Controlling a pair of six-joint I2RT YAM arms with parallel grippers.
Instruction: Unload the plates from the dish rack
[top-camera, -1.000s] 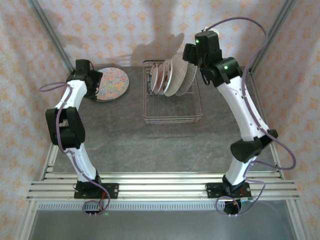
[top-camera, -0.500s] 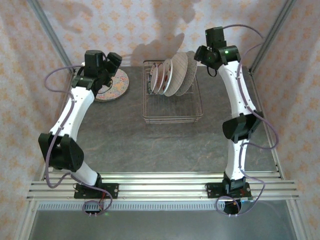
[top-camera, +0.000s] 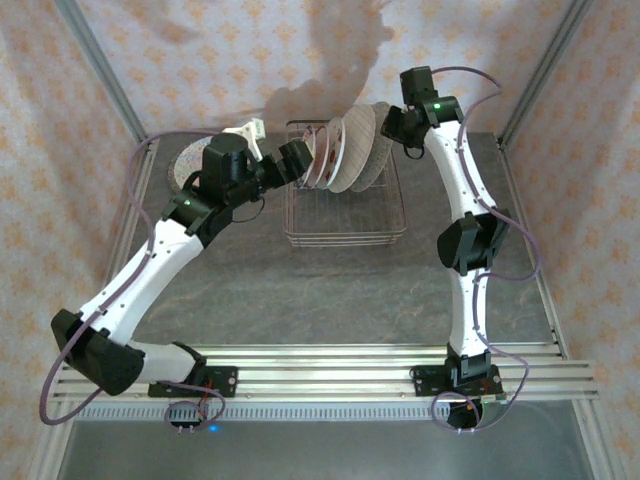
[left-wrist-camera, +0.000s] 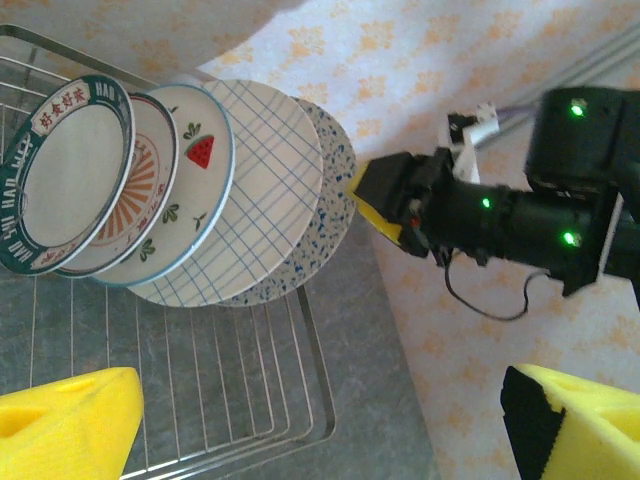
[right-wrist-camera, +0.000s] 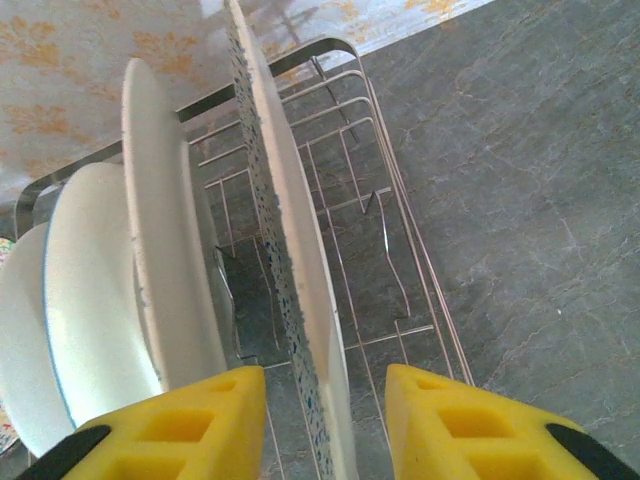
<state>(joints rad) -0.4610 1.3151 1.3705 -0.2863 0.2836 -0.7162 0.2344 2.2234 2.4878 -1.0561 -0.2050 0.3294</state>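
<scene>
**Right Gripper Staged on the Outermost Plate**

The dish rack (top-camera: 345, 228) sits at 12 o'clock from the centre of the table (top-camera: 300, 290). Five plates (left-wrist-camera: 170, 190) stand on edge at its far end, leaning together, so each rim is exposed for an edge grip. From 9 to 3 o'clock in the left wrist view they are:

- a green-rimmed plate
- an orange-rayed plate
- a watermelon-print plate
- a large blue-plaid plate (left-wrist-camera: 265, 190)
- a large blue-speckled plate (right-wrist-camera: 290, 250)

The right gripper (right-wrist-camera: 325, 400), at 1 o'clock of the rack, straddles the speckled rim. Its pads (right-wrist-camera: 190, 420) are parted, with a gap on each side. This plate is outermost and is probably the next to be removed. The left gripper (left-wrist-camera: 320, 400) hangs at 10 o'clock of the rack, spread wide and holding nothing.
</scene>
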